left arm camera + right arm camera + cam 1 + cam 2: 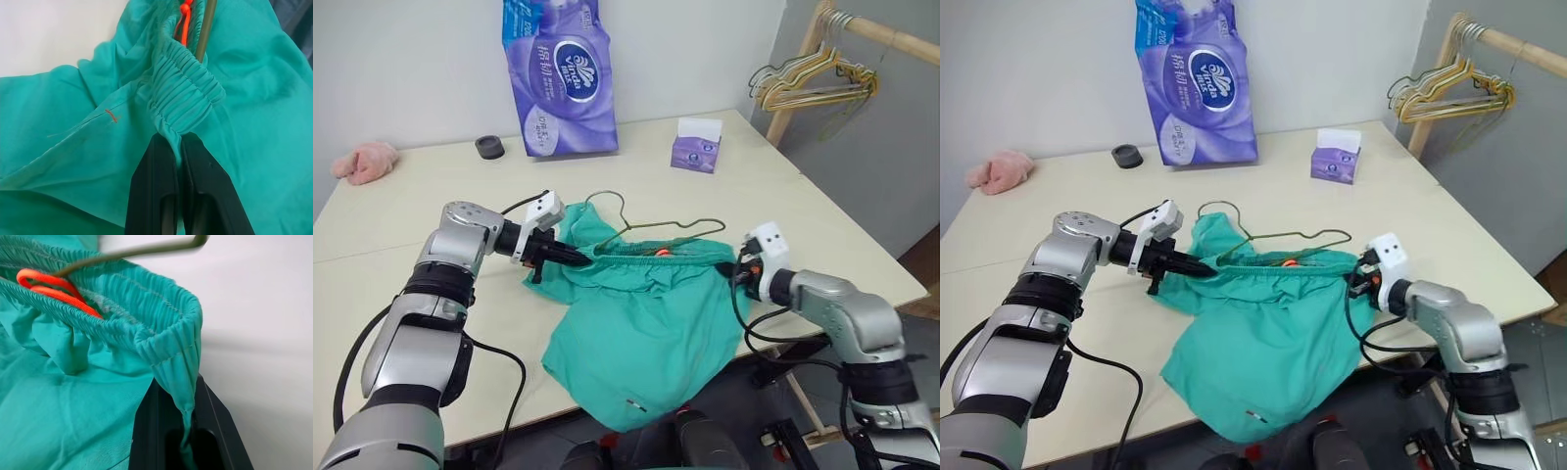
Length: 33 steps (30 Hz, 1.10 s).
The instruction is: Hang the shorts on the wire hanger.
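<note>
- Both grippers are closed on the shorts [641,338]: the left gripper [570,258] pinches one end of the waistband, the right gripper [740,268] pinches the other end.
- Wrist views show the black fingers [155,186] pressed together with the gathered elastic between them; an orange cord [54,286] lies inside the waistband.
- Shorts lie at the near edge of the table [431,186], the waistband stretched left to right, one leg hanging over the edge.
- Hanger [651,230] lies flat just behind, its lower wire inside the waistband opening, the hook pointing to the far left.
- Farther back stand a tissue box [696,145] and a purple pack [558,73]; a pink cloth [367,162] lies at the far left.
</note>
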{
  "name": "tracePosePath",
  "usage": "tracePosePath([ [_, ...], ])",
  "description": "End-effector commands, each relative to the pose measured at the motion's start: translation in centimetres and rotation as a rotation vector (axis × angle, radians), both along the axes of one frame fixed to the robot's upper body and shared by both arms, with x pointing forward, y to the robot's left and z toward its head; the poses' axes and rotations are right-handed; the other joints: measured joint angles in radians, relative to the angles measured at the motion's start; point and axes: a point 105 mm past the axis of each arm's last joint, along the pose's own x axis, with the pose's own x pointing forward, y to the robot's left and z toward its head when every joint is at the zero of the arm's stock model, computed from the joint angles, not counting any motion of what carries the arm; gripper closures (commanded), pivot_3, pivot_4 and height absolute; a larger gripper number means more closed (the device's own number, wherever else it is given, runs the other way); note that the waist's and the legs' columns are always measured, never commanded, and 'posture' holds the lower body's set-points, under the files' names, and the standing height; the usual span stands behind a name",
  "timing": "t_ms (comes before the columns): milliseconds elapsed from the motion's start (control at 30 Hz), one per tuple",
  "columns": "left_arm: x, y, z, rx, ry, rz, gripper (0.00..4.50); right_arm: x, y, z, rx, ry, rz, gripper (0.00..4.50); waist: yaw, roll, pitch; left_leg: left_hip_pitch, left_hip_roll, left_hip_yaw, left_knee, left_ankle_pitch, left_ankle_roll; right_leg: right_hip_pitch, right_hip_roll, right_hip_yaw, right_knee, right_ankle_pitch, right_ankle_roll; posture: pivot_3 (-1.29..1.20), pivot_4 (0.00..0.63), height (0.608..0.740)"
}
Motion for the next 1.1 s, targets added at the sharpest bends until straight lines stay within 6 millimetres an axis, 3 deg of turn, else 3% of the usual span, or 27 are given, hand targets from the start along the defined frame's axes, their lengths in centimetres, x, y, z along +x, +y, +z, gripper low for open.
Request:
tracePosePath([
  [33,-0.4,0.9,0.9,0.012,0.000,-0.002,4.50,-0.4,-1.7,2.1,-0.015,-0.063,-0.065,4.47,-0.003,0.000,0.000,0.000,0.000,0.000,0.000,0.000,0.000,0.000,0.000,0.000,0.000,0.000,0.000,-0.24,0.080,0.740],
  [400,-1.5,-0.1,1.5,0.022,0.041,-0.078,4.50,0.1,-2.7,1.9,0.010,-0.017,-0.112,4.47,-0.008,0.000,0.000,0.000,0.000,0.000,0.000,0.000,0.000,0.000,0.000,0.001,0.000,0.000,0.000,-0.26,0.084,0.740],
  [500,-1.7,0.6,0.9,0.083,0.041,-0.091,4.50,0.1,-3.7,1.3,0.004,0.004,-0.123,4.47,-0.008,0.000,0.000,0.000,0.000,0.001,0.000,0.000,0.000,0.000,0.000,0.001,0.000,0.000,0.000,-0.25,0.085,0.740],
  [700,-1.9,1.7,-0.4,0.162,0.043,-0.096,4.50,-0.7,-3.8,2.6,-0.011,-0.032,-0.084,4.47,-0.008,0.001,0.001,0.000,0.000,0.001,0.000,0.000,0.000,0.000,0.001,0.001,-0.001,-0.001,0.000,-0.25,0.087,0.740],
  [900,-0.8,2.1,-1.0,0.191,0.006,-0.057,4.50,-2.9,-1.7,4.5,-0.080,-0.086,0.085,4.47,-0.007,0.002,0.001,0.000,0.000,0.001,0.000,0.000,0.000,0.000,0.001,0.001,-0.001,-0.001,0.000,-0.26,0.090,0.740],
  [1100,-0.4,0.4,-1.2,0.148,-0.021,-0.087,4.50,-3.5,1.2,6.5,-0.172,-0.163,0.221,4.47,-0.008,0.001,0.001,0.000,0.000,0.002,0.000,0.000,0.000,0.000,0.002,0.001,-0.001,-0.001,0.001,-0.28,0.090,0.740],
])
